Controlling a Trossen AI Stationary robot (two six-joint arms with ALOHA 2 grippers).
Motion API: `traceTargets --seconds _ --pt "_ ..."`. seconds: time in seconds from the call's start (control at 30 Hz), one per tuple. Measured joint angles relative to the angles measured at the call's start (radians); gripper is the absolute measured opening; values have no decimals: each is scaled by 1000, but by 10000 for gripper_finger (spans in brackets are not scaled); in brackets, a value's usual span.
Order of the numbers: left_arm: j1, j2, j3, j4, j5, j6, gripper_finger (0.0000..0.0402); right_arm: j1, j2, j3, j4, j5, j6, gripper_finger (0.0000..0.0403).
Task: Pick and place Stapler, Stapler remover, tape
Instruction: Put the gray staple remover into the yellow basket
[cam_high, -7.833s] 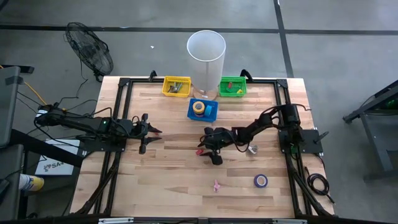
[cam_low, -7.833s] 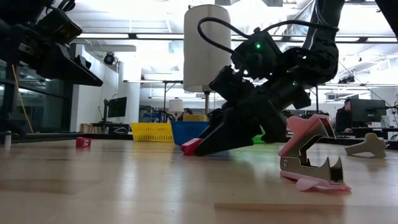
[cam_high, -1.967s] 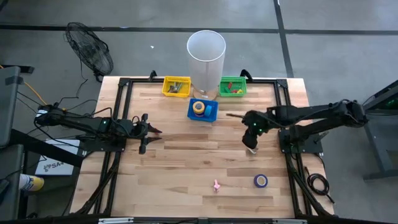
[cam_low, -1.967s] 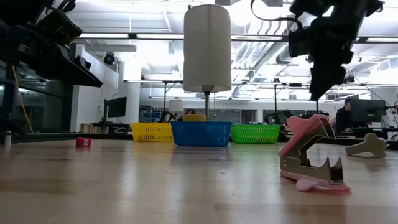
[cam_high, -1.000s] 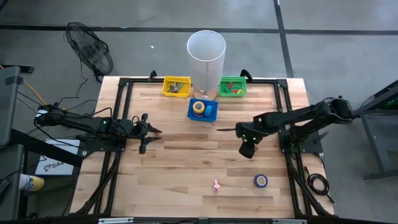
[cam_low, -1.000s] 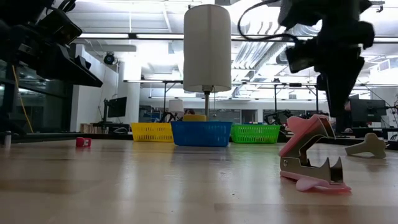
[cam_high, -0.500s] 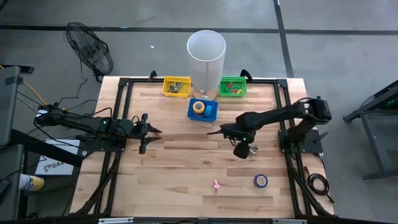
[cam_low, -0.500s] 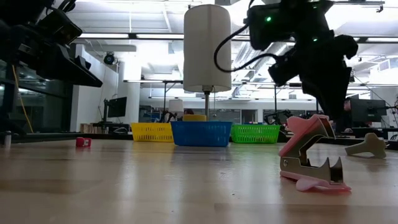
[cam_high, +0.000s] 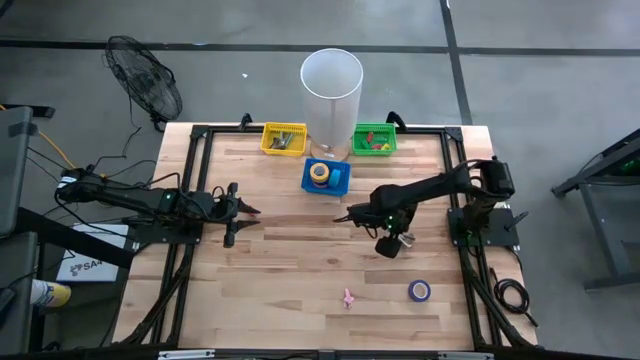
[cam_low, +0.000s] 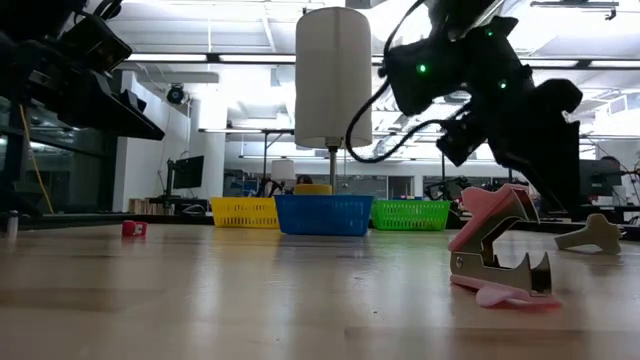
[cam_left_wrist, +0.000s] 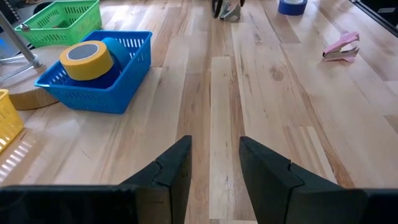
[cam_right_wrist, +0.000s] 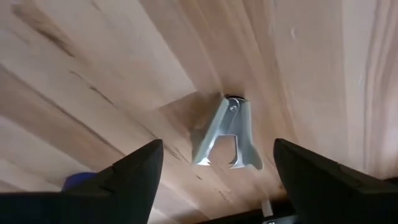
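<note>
On my table: three baskets, one yellow basket (cam_high: 284, 139), one blue basket (cam_high: 327, 176), one green basket (cam_high: 374, 139); three tape rolls, yellow tape (cam_high: 319, 172), light blue tape and blue tape (cam_high: 419, 291); two staple removers, pink staple remover (cam_high: 348, 298) and silver staple remover (cam_right_wrist: 226, 135); possibly one small red stapler (cam_low: 133, 229).

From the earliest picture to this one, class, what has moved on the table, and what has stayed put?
The right gripper left the table's middle, swung out toward its own side, then came back over the silver metal staple remover, jaws open around it, not gripping. The red item it held earlier is gone from there. The left gripper, pink staple remover and blue tape roll stayed.
</note>
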Motion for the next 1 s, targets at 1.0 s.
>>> traceTargets --seconds 1.0 --pt "0 0 0 0 -1 -1 131 -19 18 -176 138 -46 80 295"
